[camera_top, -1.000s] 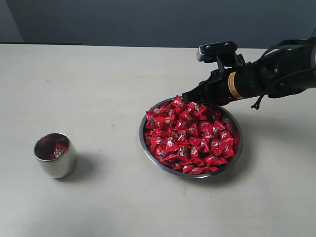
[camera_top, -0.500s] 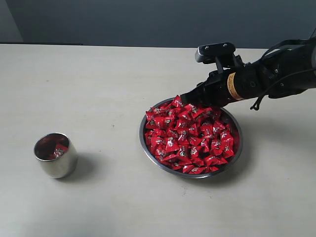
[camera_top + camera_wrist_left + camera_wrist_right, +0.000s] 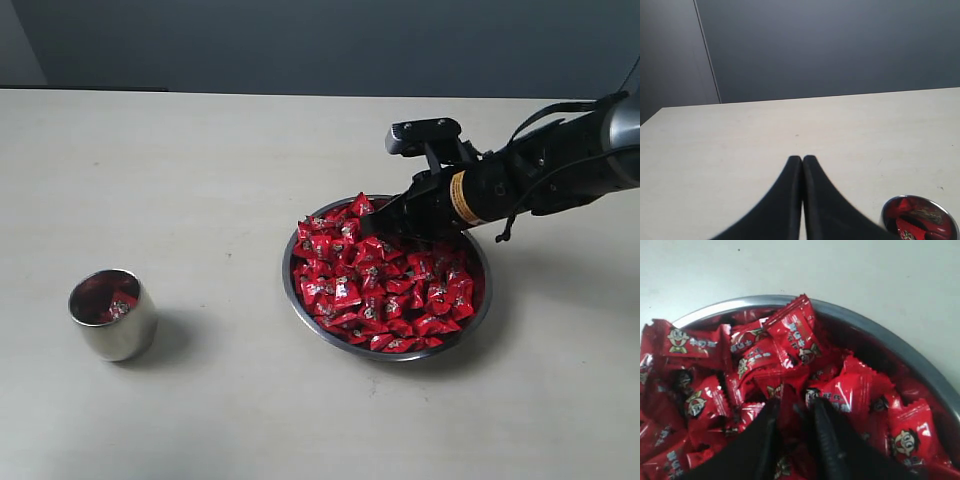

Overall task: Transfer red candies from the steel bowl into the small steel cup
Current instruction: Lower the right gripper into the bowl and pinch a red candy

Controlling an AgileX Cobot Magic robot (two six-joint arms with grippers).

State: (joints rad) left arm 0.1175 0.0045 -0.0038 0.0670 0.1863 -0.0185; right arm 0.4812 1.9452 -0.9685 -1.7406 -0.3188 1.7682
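The steel bowl (image 3: 288, 278) sits right of the table's middle, heaped with red candies (image 3: 385, 285). My right gripper (image 3: 386, 222) reaches in over the bowl's far rim, its tips pushed down into the pile. In the right wrist view its black fingers (image 3: 826, 420) stand apart with a red candy (image 3: 790, 410) lying in the gap between them, and the bowl (image 3: 880, 335) curves behind. The small steel cup (image 3: 112, 314) stands upright at the left with a few red candies (image 3: 116, 303) inside. My left gripper (image 3: 802, 159) is shut and empty above bare table beside the cup (image 3: 920, 217).
The pale table (image 3: 200, 170) runs back to a dark wall. The right arm's black body (image 3: 560, 165) comes in from the right edge above the bowl. A broad stretch of tabletop separates bowl and cup.
My right gripper has moved left and down from the bowl's far rim into the candy pile, and its jaws have spread wider. Cup and bowl have not moved.
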